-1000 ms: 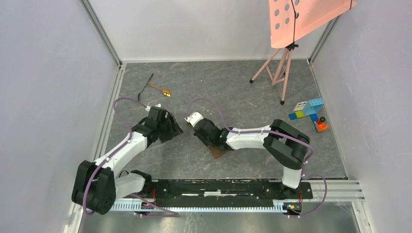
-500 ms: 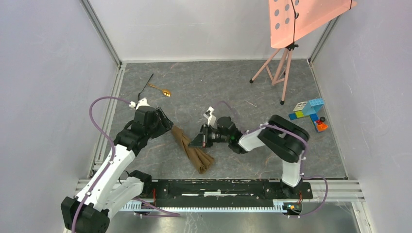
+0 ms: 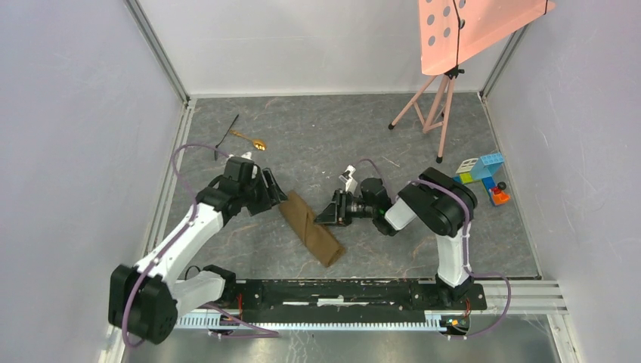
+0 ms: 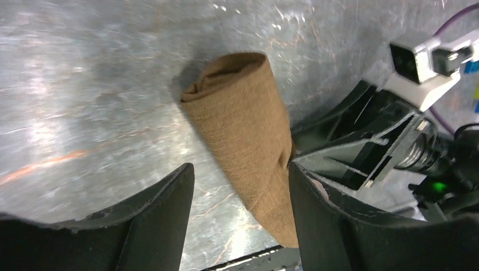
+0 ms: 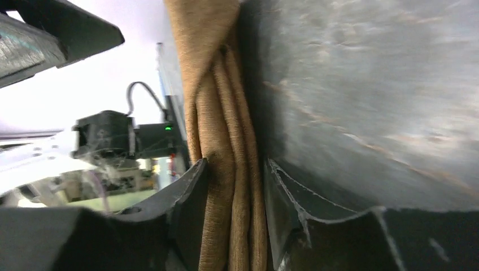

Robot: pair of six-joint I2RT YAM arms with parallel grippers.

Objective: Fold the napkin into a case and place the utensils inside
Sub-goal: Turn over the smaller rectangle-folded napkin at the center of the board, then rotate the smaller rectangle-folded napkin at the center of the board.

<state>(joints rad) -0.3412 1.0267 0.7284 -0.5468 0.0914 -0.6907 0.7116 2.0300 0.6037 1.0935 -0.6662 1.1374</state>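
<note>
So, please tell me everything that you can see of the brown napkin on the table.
The napkin is plain brown soft cloth with a fine weave, folded into a narrow oblong of several layers with lengthwise creases. It lies slanted on the grey table between the two arms. One end looks rolled and slightly open. Part of it sits between the fingers of the right gripper; whether they pinch it I cannot tell.

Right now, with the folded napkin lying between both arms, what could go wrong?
The case sits between the right fingers; pulling away could drag it open. The left fingers are close opposite, so the arms might collide. The spoon and black utensil lie close together; grasping one may push the other.
</note>
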